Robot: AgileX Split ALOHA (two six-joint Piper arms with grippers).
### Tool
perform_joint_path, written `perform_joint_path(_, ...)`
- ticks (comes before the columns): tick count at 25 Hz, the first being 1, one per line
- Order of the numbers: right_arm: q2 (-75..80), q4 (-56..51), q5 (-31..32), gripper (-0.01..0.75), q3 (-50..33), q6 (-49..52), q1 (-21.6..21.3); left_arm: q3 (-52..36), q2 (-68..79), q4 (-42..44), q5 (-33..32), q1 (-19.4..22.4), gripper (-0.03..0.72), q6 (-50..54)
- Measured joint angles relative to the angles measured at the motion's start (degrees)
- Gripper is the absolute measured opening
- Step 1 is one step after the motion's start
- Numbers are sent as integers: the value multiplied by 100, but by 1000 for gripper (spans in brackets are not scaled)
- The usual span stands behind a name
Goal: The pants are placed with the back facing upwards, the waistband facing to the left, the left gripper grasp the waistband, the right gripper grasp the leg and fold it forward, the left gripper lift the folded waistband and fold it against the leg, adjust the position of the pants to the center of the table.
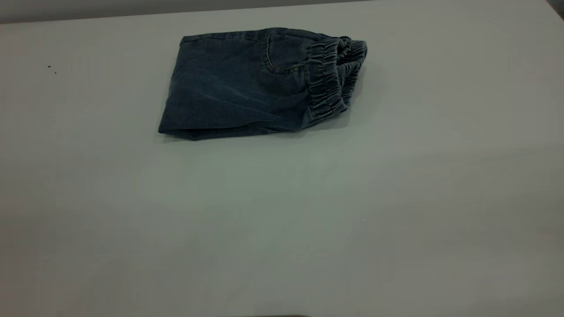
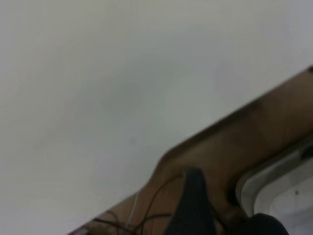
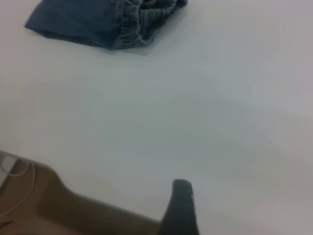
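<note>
The pants point(image 1: 246, 83) lie folded into a compact blue denim bundle at the far middle of the table point(image 1: 282, 220). Their ruched waistband point(image 1: 328, 77) points right and a curved pocket seam shows on top. I cannot single out the leg in the folded layers. Neither gripper appears in the exterior view. In the right wrist view the pants point(image 3: 83, 22) lie far off, and my right gripper point(image 3: 225, 215) is open over bare table with one black finger point(image 3: 181, 208) showing. My left gripper point(image 2: 227, 198) hangs open and empty past the table's edge, away from the pants.
Beyond the table's edge the left wrist view shows a brown surface point(image 2: 254, 142), thin cables point(image 2: 142, 215) and a white rounded frame point(image 2: 279, 183). The right wrist view also catches that brown surface point(image 3: 58, 205). Two tiny dark specks point(image 1: 52, 69) mark the table at the left.
</note>
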State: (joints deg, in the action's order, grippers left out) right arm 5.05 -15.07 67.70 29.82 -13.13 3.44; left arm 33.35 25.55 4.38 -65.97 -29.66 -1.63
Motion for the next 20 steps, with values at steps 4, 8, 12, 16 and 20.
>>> perform_joint_path(4, -56, 76, -110, 565, -240, 0, 0, -411, -96, -154, 332, 0, 547, -7)
perform_joint_path(8, -66, 97, -145, 565, -252, 0, 0, -461, -102, -252, 349, 0, 547, 20)
perform_joint_path(12, -66, 101, -152, 565, -252, 0, 0, -524, -115, -369, 273, 0, 547, 44)
perform_joint_path(16, -66, 84, -152, 565, -252, 0, 0, -524, -120, -369, 273, 0, 547, 44)
perform_joint_path(20, -66, 79, -152, 565, -252, 0, 0, -529, -120, -375, 273, -11, 547, 50)
